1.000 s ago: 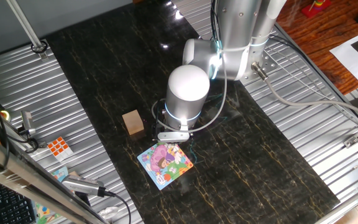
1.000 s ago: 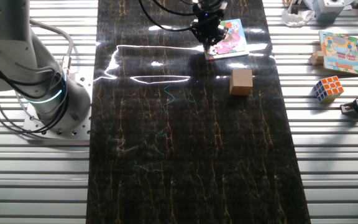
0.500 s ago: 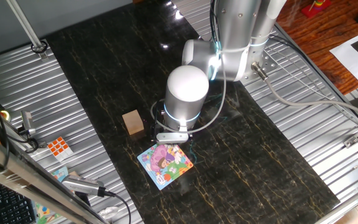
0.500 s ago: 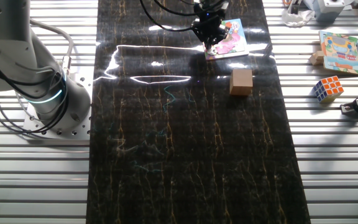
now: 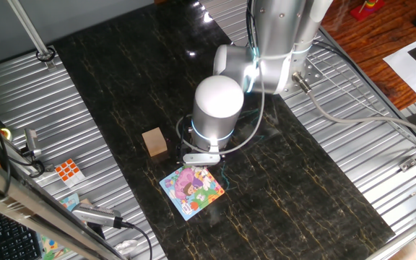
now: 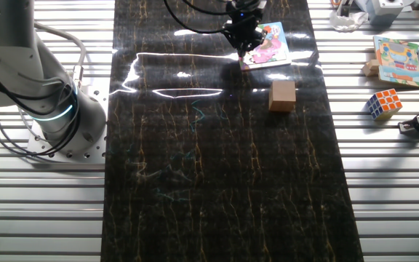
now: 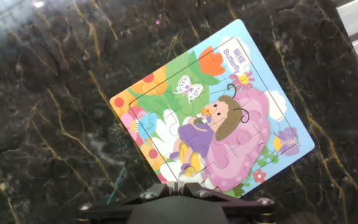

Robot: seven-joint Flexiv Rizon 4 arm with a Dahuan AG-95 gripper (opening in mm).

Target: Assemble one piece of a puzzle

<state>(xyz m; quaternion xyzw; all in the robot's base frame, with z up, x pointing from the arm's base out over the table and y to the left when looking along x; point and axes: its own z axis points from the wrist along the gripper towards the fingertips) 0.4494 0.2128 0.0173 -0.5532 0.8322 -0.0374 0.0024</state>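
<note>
The puzzle (image 7: 210,106), a square cartoon picture with a blue border, lies flat on the dark table and also shows in both fixed views (image 5: 192,191) (image 6: 271,44). My gripper (image 7: 182,185) hovers over the puzzle's near edge, with the jaws almost together. A thin whitish sliver, the piece (image 7: 182,184), sits pinched between them, seen edge-on. In the one fixed view the arm's white wrist (image 5: 218,108) covers the fingers. In the other fixed view the gripper (image 6: 244,44) stands at the puzzle's left corner.
A tan wooden cube (image 5: 154,141) (image 6: 282,95) stands on the table a short way from the puzzle. Off the dark mat, on the ribbed metal, lie a Rubik's cube (image 6: 383,103) and a second cartoon puzzle (image 6: 397,62). The robot base (image 6: 49,109) stands at the left.
The gripper has stayed still over the puzzle's edge. The puzzle and the cube have not moved.
</note>
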